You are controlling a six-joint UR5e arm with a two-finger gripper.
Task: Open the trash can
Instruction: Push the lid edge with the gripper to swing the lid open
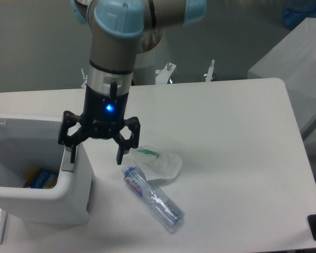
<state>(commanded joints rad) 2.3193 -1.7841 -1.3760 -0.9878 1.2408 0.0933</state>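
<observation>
You see a bright, even picture with light coming from above. The white tabletop point(226, 158) shines a little but has no harsh glare. Soft grey shadows lie under the bottle point(152, 197) and beside the trash can point(68, 195). A small blue light glows on the arm. Everything looks slightly soft and grainy.

Item count: one trash can point(68, 195) (lid open), one plastic bottle point(151, 197), one clear plastic bag point(159, 163), one gripper point(96, 154).

The trash can point(68, 197) is a boxy white plastic bin with rounded corners, standing at the lower left of the frame. It is open on top, showing a grey-white interior with something blue and yellow at the bottom.
</observation>
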